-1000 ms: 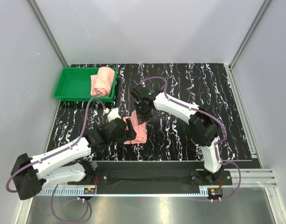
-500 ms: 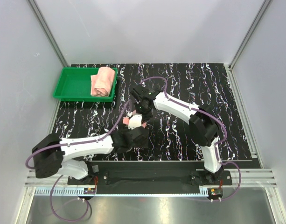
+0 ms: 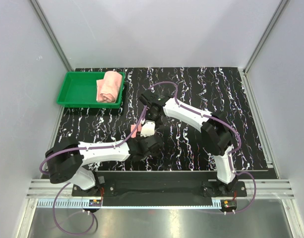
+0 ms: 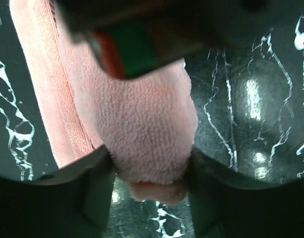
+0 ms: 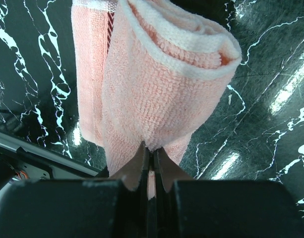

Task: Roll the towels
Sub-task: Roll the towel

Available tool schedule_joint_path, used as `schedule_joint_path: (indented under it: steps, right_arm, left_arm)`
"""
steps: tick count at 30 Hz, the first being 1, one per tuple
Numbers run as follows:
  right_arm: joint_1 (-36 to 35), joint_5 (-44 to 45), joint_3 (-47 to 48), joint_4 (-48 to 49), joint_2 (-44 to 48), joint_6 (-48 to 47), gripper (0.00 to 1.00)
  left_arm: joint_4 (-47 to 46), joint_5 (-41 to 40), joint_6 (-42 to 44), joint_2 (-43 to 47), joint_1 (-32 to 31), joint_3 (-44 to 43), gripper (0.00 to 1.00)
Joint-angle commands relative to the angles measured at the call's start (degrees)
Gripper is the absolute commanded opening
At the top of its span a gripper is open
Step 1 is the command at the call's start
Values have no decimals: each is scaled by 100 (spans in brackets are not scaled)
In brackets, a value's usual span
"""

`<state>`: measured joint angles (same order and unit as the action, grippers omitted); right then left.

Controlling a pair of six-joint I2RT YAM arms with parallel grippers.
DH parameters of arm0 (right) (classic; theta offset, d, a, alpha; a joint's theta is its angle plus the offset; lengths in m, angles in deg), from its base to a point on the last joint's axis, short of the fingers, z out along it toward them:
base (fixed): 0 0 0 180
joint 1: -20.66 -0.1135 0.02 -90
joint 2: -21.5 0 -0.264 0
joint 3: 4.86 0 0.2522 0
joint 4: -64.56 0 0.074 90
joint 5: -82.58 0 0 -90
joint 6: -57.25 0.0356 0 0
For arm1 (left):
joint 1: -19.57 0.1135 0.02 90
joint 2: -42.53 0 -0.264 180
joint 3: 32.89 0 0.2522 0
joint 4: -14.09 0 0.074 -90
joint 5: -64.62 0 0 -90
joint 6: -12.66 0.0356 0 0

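Observation:
One salmon-pink towel [image 5: 156, 84] lies partly rolled on the black marbled table, its flat tail [image 4: 37, 99] stretching away to the left of the roll [image 4: 142, 129]. My right gripper [image 5: 151, 153] is shut on a fold at one end of the roll. My left gripper [image 4: 152, 178] straddles the other end, both fingers [image 4: 87, 193] pressed against the roll's sides. From above, both grippers [image 3: 151, 116] [image 3: 144, 141] cover this towel and only a pink sliver [image 3: 134, 132] shows. The other towel [image 3: 109, 87] lies rolled in the green tray [image 3: 75, 91].
The green tray stands at the table's back left corner. Grey walls close in the left, right and back sides. The right gripper's dark body [image 4: 142, 29] hangs close above the roll in the left wrist view.
My left arm swung from the towel's left side round to its near end. Its jaws spread wide, then closed onto the roll. The right gripper kept its pinch.

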<state>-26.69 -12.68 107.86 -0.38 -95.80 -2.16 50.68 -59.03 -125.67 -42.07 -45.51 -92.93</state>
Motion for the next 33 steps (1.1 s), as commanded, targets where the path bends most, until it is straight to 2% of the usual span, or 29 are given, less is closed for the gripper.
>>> schedule_joint_path:
  steps: [1,2,3,5,7,8,11,12,15,22,28,33]
  right_arm:
    - [-64,-151,106,-120,269,-97,0]
    - [-64,-168,106,-120,269,-114,0]
    - [-64,-169,98,-112,269,-115,0]
    - [-64,-169,80,-103,260,-115,1]
    - [-55,-116,45,-103,251,-115,10]
    - [-55,-81,27,-103,260,-132,32]
    - [59,-2,-78,-77,312,-150,63]
    - [181,-19,-113,-59,339,-158,69]
    - [454,-168,-376,46,540,-194,78]
    - [1579,-1037,-1264,722,1384,-185,94]
    - [2019,-1592,-2029,1452,1859,17,96]
    - [2203,-1549,-2363,1637,2044,149,96]
  left_arm:
    - [-209,-221,-132,13,-5,23,50]
    - [-209,-230,-115,48,-5,23,46]
    - [-200,-256,-88,110,-5,14,35]
    - [-95,-309,-10,180,-14,-39,27]
    - [28,-405,70,276,-14,-135,19]
    - [133,-423,113,303,-14,-170,18]
    - [318,-450,272,356,-22,-285,16]
    - [353,-458,298,382,-22,-302,15]
    - [363,-449,491,418,-119,-337,14]
    - [696,-818,703,199,-400,-671,13]
    - [1872,-1609,563,-696,-856,-1653,12]
    - [3358,-2110,194,-1734,-1191,-2613,11]
